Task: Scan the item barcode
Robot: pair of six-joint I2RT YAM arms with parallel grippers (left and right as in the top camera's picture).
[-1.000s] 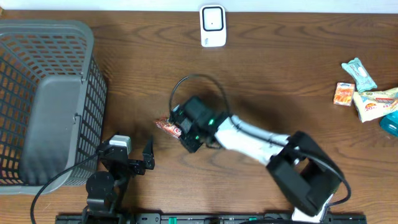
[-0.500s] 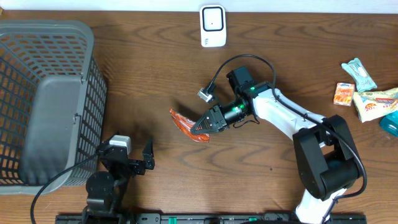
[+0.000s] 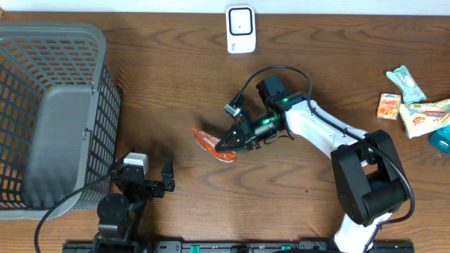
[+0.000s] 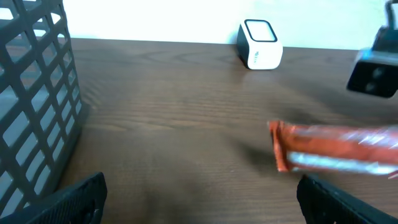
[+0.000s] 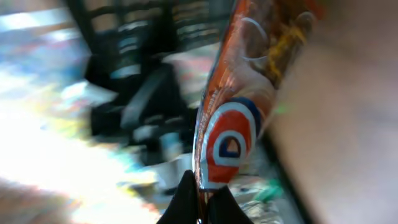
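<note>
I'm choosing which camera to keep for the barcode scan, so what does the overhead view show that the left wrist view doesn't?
Only overhead: the loose snack packets at the table's right edge, and the whole right arm, with the right fingers shut on the orange packet. Only left wrist: a low, side-on look at that packet, with the open left fingers at the bottom corners. Both: the orange packet, the white scanner, the grey basket and the wooden table.

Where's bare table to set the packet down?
Table is bare between basket and scanner, and from scanner across to the snacks. Crowded: right edge at the snacks, and front left around the left gripper.
</note>
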